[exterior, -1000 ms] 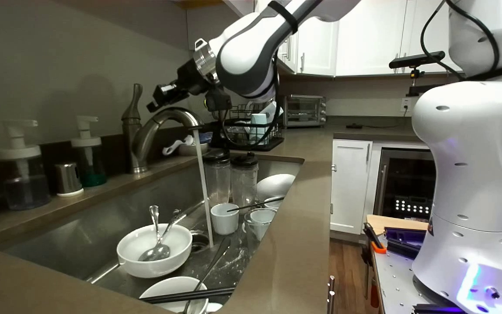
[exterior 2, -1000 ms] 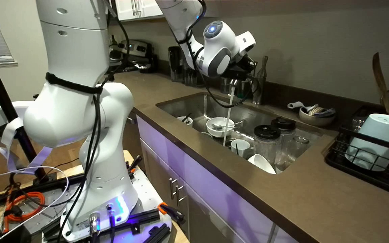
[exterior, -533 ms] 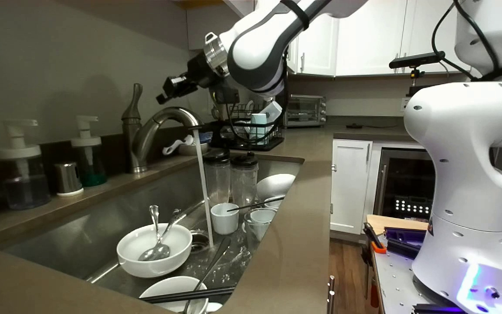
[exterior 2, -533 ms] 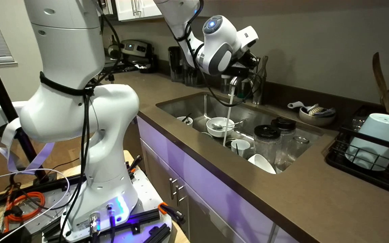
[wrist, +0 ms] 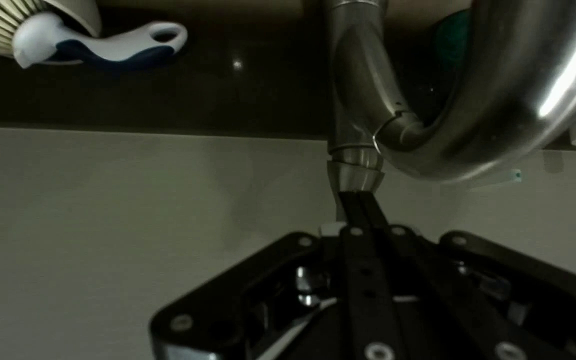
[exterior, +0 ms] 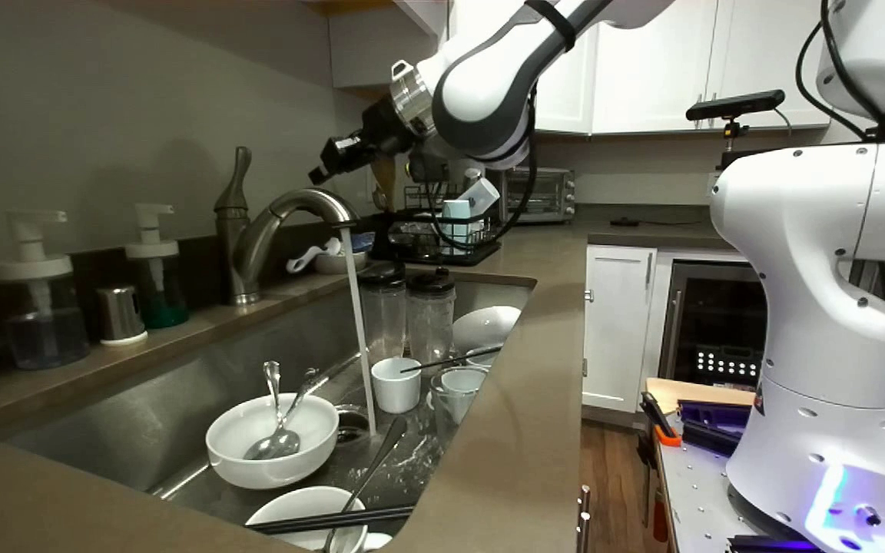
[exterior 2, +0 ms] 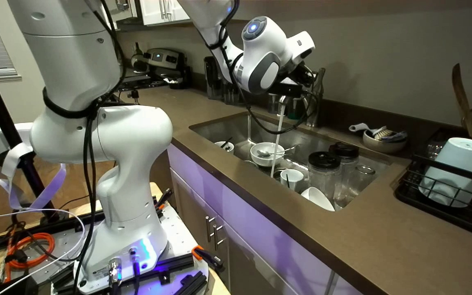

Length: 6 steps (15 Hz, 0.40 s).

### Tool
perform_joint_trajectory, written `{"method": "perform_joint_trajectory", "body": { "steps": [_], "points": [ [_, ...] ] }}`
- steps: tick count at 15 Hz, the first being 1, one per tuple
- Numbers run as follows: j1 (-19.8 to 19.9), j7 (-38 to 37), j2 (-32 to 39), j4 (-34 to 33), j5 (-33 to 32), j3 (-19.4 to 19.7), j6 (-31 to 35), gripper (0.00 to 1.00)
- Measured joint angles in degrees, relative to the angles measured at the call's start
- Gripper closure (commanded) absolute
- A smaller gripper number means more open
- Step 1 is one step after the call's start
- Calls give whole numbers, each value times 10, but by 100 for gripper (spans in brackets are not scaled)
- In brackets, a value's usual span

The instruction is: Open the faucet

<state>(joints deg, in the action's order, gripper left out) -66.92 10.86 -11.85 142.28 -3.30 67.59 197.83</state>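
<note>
Water (exterior: 357, 322) is running from the faucet (exterior: 254, 240) into the sink (exterior: 104, 415) — opening looks done, probably only backing off is left. Faucet is standing on the bench (exterior: 550, 322) behind the sink, long axis vertical; lever (exterior: 234, 184) is pointing up, spout (exterior: 304, 201) arching out over the sink, outlet (exterior: 343, 223) facing down. Jaws are sitting pressed together, pinching nothing — hovering near the spout, apart from the lever.
</note>
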Motion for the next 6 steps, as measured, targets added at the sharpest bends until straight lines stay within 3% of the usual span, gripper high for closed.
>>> {"method": "perform_joint_trajectory", "body": {
  "steps": [6],
  "points": [
    [265,0,-53,80,-37,-217,0,97]
  ]
}}
